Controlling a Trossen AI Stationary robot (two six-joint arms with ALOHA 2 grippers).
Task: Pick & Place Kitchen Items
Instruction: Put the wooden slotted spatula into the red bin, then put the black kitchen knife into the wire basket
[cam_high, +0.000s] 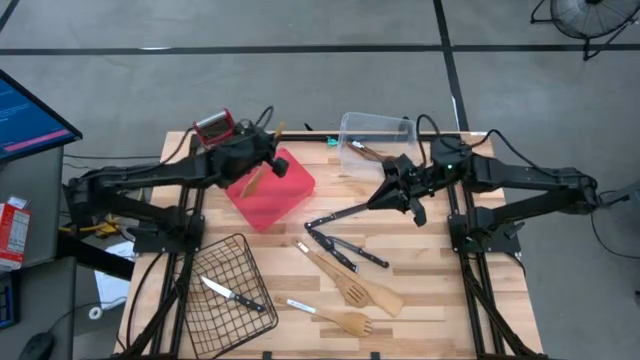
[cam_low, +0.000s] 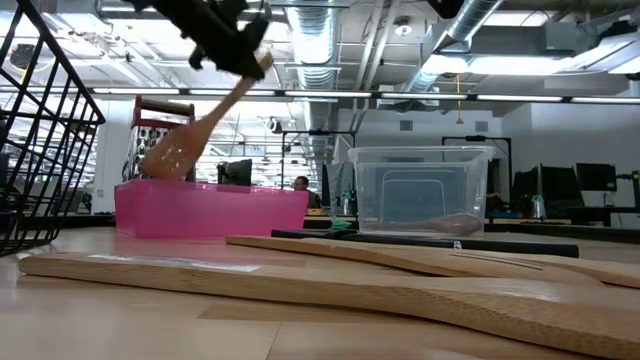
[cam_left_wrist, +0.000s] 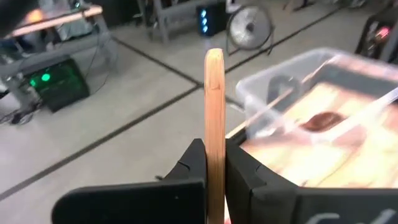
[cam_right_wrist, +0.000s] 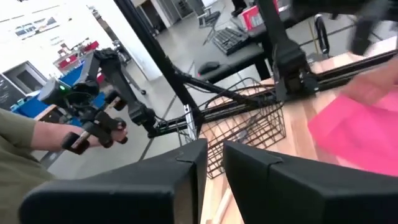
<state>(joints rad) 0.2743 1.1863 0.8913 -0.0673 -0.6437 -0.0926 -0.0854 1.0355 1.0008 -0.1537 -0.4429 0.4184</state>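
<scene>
Left hand (cam_left_wrist: 214, 171) is clamped tight on a wooden slotted turner (cam_low: 195, 128), gripping the handle end, with the slotted head hanging down over the pink bin (cam_high: 270, 190) at the far left of the counter (cam_high: 440, 290). By my read this is the placing step: the head needs to drop inside the bin's walls before any release, so lower it until the wood rests on the bin floor, then let go. Letting go from this height risks a bounce over the rim.

Right hand (cam_right_wrist: 210, 162) hovers at the far right of centre, just near side of the clear plastic tub (cam_high: 377, 135). Its fingers stand a narrow gap apart, and nothing shows between them from its own wrist camera. From above, a long dark utensil (cam_high: 335, 215) runs from under it toward the middle of the counter; I cannot tell whether it has hold of that.

The count from above: two arms, one pink bin, one clear tub with what looks like a single dark-headed item inside, one wire basket (cam_high: 225, 300) at the near left with one black-handled knife (cam_high: 228, 292) in it, and one red-topped grater (cam_high: 214, 126) at the far left. Loose on the counter: about two more black-handled knives (cam_high: 345, 250) crossing mid-counter, two wooden utensils (cam_high: 350, 285) near centre, and a third wooden one with a slotted head at the near edge.

A person's hand holding a controller shows in the room beyond.
</scene>
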